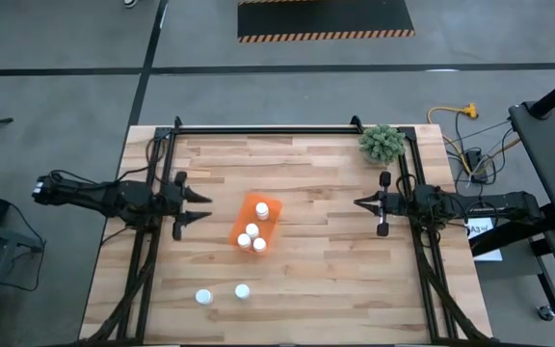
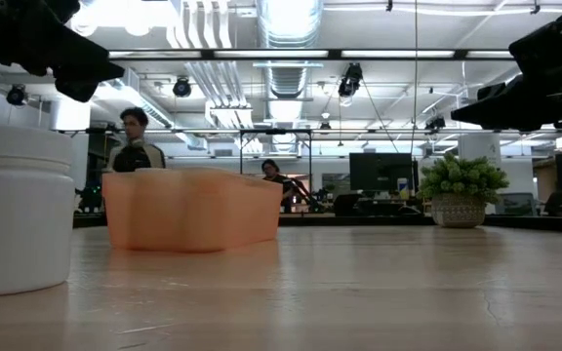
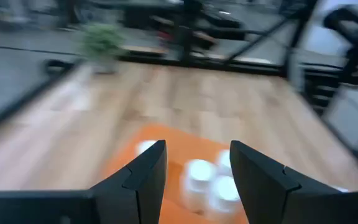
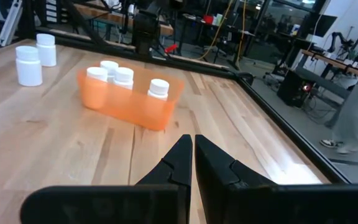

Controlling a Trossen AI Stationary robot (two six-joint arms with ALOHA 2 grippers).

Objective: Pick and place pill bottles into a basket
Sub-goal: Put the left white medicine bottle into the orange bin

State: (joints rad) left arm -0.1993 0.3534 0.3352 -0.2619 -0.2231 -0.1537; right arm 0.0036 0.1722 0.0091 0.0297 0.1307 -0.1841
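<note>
Four pill bottles (image 1: 254, 234) are seen standing inside the basket (image 1: 269, 204), crowded toward its near end, with one set apart toward the far end. Two loose bottles (image 1: 223, 293) are left upright on the counter (image 1: 326, 280), near its front edge and well apart from the basket. The left gripper (image 1: 203, 206) is held just beside the basket, its fingers (image 3: 143, 177) spread apart and clamped on nothing. The right gripper (image 1: 359, 202) is parked well off to the other side, its fingers (image 4: 178, 160) pressed together and empty.

Several risks can be judged from this layout. The packed bottles could be struck and toppled if another is lowered into the crowded end; the freer far end would be safer. The light basket could be shoved across the counter by a finger catching its low wall. The loose bottles stand close together, so one could be knocked over or rolled off the front edge while the other is approached. The small plant (image 1: 382, 143) at the far corner is unlikely to be disturbed.
</note>
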